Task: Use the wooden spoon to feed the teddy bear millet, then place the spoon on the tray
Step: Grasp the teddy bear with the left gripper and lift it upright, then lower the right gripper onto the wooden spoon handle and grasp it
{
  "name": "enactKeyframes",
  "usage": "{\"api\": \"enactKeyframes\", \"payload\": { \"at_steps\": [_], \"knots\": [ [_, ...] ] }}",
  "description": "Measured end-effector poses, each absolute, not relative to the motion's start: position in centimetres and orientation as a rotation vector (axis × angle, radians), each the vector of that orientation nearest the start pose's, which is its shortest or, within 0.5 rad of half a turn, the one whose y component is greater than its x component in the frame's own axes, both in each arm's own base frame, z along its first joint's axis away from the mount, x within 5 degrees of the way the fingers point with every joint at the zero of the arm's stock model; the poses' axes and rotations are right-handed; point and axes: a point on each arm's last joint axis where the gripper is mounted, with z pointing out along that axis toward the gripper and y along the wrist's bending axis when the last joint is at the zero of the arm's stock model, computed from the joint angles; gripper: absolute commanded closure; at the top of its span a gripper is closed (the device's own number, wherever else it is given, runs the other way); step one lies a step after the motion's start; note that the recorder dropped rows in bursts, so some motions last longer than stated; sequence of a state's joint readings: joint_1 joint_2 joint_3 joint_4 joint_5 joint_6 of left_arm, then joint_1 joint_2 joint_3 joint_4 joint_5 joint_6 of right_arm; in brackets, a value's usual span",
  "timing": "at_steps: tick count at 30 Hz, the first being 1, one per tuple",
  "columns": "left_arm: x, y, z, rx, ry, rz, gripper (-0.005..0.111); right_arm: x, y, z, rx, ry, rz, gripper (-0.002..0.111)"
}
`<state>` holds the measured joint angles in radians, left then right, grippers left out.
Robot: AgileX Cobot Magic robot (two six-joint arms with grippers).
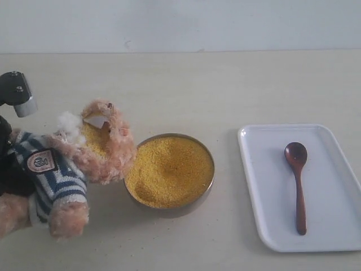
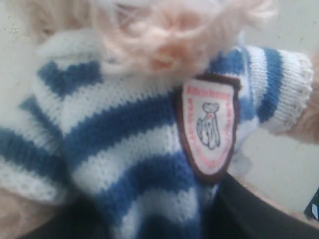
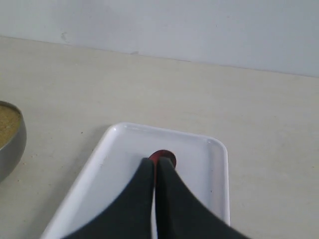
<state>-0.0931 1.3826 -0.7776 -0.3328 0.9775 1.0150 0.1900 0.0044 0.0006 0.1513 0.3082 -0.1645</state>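
Note:
The teddy bear point(image 1: 67, 169), in its striped shirt, leans at the left with its head tipped over the rim of the metal bowl point(image 1: 210, 186) of millet point(image 1: 169, 169). My left gripper point(image 1: 10, 176) is shut on the bear's body from behind. The shirt and chest badge point(image 2: 209, 127) fill the left wrist view, with a dark finger point(image 2: 249, 219) at the edge. The wooden spoon point(image 1: 299, 180) lies lengthwise on the tray point(image 1: 265, 186), free of any gripper. My right gripper point(image 3: 155, 163) is shut and empty above the tray point(image 3: 199, 164); the spoon's bowl point(image 3: 167, 158) peeks out past its tips.
The bowl point(image 3: 10, 139) stands left of the tray with a strip of bare table between them. A pale wall runs along the table's far edge. Part of the left arm point(image 1: 17, 93) rises above the bear. The right arm is outside the exterior view.

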Motion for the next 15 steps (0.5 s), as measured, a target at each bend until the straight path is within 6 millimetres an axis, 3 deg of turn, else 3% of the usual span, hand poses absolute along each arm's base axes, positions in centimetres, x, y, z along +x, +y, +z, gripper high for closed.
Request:
{"api": "enactKeyframes", "payload": {
  "at_steps": [2,4,9,13,15],
  "knots": [
    [22.0,-4.5,21.7,1.311,2.608,-0.309,0.103,5.4,1.4,19.3,-0.201,1.699,0.157,0.107],
    [22.4,-4.5,22.3,1.181,2.589,-0.271,0.103,5.6,1.2,20.5,-0.150,1.568,0.170,0.107],
    [22.6,-4.2,22.9,0.934,2.644,-0.217,0.103,5.2,0.4,23.6,0.270,1.245,0.585,0.107],
    [23.3,-3.6,23.8,0.681,2.721,-0.155,0.103,5.5,0.9,26.4,0.212,1.339,0.563,0.107],
    [23.4,-3.4,24.0,0.584,2.749,-0.144,0.103,7.3,1.5,27.4,0.162,1.542,0.487,0.107]
  ]
}}
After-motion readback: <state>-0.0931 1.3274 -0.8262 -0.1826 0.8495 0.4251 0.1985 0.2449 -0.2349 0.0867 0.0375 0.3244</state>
